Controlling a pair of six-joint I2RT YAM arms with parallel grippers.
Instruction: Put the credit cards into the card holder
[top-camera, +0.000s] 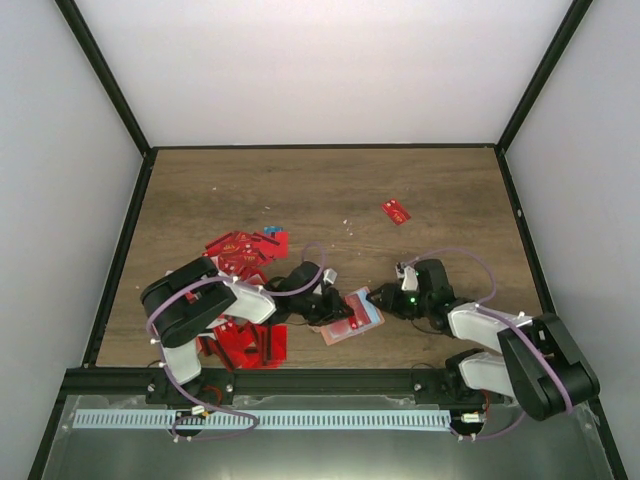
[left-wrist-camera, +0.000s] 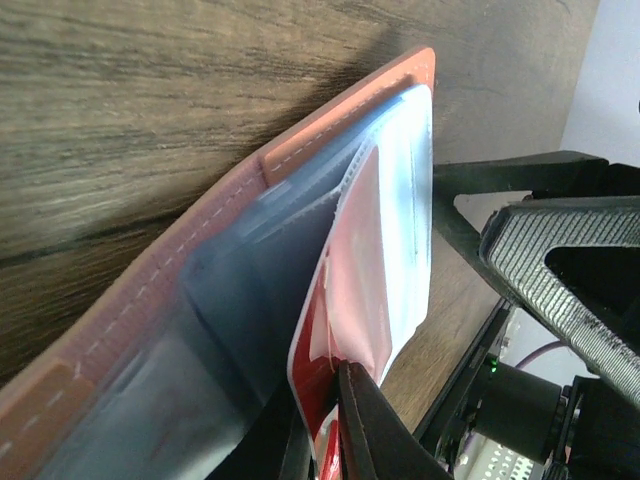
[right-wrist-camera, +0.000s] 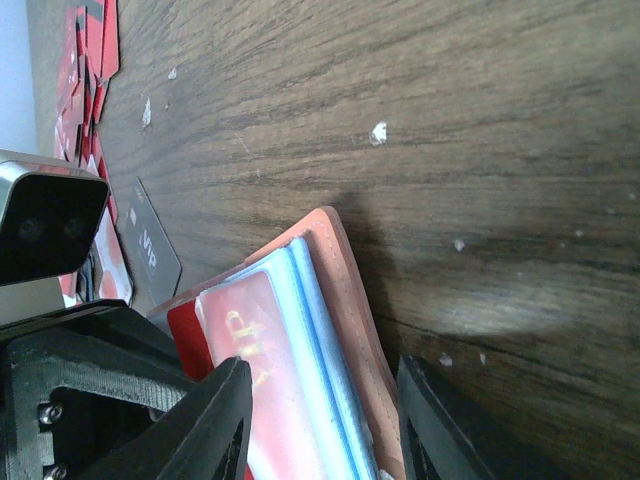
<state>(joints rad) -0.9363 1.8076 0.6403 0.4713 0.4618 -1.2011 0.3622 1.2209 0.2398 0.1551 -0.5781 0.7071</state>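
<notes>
The wooden worktop (top-camera: 320, 190) is being used mostly at its near half, where the card holder (top-camera: 370, 318) is being worked on at the front middle, between the two arms, seemingly so that both can be brought to it at once. The holder is being straddled at one edge by the jaws of the right gripper (right-wrist-camera: 322, 378), probably to steady it. Whether it is being squeezed or merely bracketed cannot be told, as the contact is being cut off by the bottom of the right wrist view. The loose credit cards (top-camera: 245, 250) are being left heaped at the left, partly hidden by the left arm (top-camera: 200, 305). A red credit card (left-wrist-camera: 306, 372) is being pinched by the pressed-together jaws of the left gripper (left-wrist-camera: 325, 415) and is being fed edge-first into the holder's light blue inside. Its depth there is being lost to blur. A lone card (top-camera: 396, 211) is being left farther back.
</notes>
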